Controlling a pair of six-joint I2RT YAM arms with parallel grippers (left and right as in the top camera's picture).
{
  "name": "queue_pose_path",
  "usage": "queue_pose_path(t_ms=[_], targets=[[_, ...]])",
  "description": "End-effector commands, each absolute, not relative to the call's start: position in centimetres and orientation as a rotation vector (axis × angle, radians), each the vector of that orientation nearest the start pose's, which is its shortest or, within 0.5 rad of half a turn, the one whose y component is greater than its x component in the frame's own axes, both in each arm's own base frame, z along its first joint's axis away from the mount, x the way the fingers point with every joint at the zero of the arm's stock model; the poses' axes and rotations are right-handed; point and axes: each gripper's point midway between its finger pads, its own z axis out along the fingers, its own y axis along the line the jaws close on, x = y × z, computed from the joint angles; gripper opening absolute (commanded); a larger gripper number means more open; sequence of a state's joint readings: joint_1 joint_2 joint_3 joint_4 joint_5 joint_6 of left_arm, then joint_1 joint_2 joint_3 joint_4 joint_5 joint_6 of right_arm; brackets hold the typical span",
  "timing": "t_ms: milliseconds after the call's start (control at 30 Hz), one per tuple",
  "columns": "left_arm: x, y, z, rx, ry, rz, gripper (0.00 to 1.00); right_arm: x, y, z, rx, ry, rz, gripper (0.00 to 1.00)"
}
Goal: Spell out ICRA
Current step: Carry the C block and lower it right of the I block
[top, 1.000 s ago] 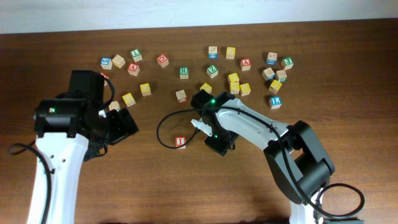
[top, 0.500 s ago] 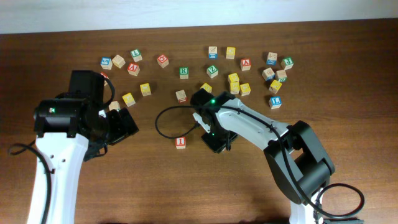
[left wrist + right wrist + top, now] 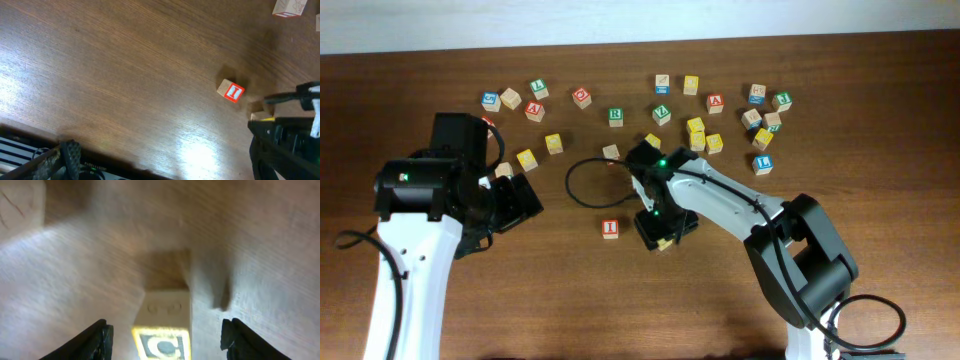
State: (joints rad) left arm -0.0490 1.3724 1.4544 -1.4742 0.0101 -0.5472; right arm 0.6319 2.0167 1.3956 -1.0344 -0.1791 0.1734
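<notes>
C cube (image 3: 162, 325), letter face toward the camera, between spread right claw (image 3: 167, 339).

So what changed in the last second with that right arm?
The right gripper slid a little left, toward the red-faced wooden I cube. The yellow-faced wooden C cube now rests on the table between its spread fingers, untouched, so it looks let go. The black cable loop drifted toward the far edge. The I cube, the scattered cubes and the left arm stayed put.
</notes>
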Motion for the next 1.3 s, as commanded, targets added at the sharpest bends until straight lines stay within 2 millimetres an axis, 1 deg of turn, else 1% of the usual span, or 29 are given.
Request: queue_pose_path(t_ms=[0,33,67,233,267,300,367,400,433,533,600,633,667,733,833,900,967,1067,1267], targets=[[25.0,-1.1,21.0,-0.766,2.872,-0.078,0.99,25.7,22.8,1.8,-0.764,3.207,0.215,0.56],[25.0,-1.1,21.0,-0.766,2.872,-0.078,0.99,25.8,22.9,1.8,-0.745,3.206,0.217,0.48],[25.0,-1.1,21.0,-0.766,2.872,-0.078,0.99,25.9,23.0,1.8,-0.740,3.200,0.223,0.44],[25.0,-1.1,21.0,-0.766,2.872,-0.078,0.99,25.9,23.0,1.8,-0.739,3.202,0.223,0.44],[25.0,-1.1,21.0,-0.766,2.872,-0.078,0.99,25.9,23.0,1.8,-0.712,3.212,0.220,0.43],[25.0,-1.1,21.0,-0.766,2.872,-0.078,0.99,25.8,23.1,1.7,-0.698,3.220,0.226,0.42],[25.0,-1.1,21.0,-0.766,2.872,-0.078,0.99,25.7,23.2,1.7,-0.659,3.232,0.231,0.33],[25.0,-1.1,21.0,-0.766,2.872,-0.078,0.99,25.5,23.3,1.8,-0.634,3.240,0.234,0.31],[25.0,-1.1,21.0,-0.766,2.872,-0.078,0.99,25.5,23.4,1.8,-0.626,3.243,0.239,0.30],[25.0,-1.1,21.0,-0.766,2.872,-0.078,0.99,25.8,23.7,1.8,-0.515,3.251,0.242,0.29],[25.0,-1.1,21.0,-0.766,2.872,-0.078,0.99,26.2,24.3,1.8,-0.430,3.248,0.279,0.25],[25.0,-1.1,21.0,-0.766,2.872,-0.078,0.99,26.5,25.3,1.9,-0.424,3.228,0.357,0.24],[25.0,-1.1,21.0,-0.766,2.872,-0.078,0.99,26.9,25.9,2.0,-0.405,3.210,0.396,0.25],[25.0,-1.1,21.0,-0.766,2.872,-0.078,0.99,27.5,26.4,2.0,-0.332,3.194,0.417,0.25],[25.0,-1.1,21.0,-0.766,2.872,-0.078,0.99,28.4,27.6,2.2,-0.230,3.164,0.494,0.25],[25.0,-1.1,21.0,-0.766,2.872,-0.078,0.99,28.8,27.9,2.3,-0.233,3.145,0.507,0.25],[25.0,-1.1,21.0,-0.766,2.872,-0.078,0.99,29.0,28.0,2.3,-0.161,3.149,0.511,0.25],[25.0,-1.1,21.0,-0.766,2.872,-0.078,0.99,29.2,28.2,2.4,-0.106,3.145,0.522,0.25],[25.0,-1.1,21.0,-0.766,2.872,-0.078,0.99,28.2,28.3,2.4,-0.110,3.180,0.524,0.25]])
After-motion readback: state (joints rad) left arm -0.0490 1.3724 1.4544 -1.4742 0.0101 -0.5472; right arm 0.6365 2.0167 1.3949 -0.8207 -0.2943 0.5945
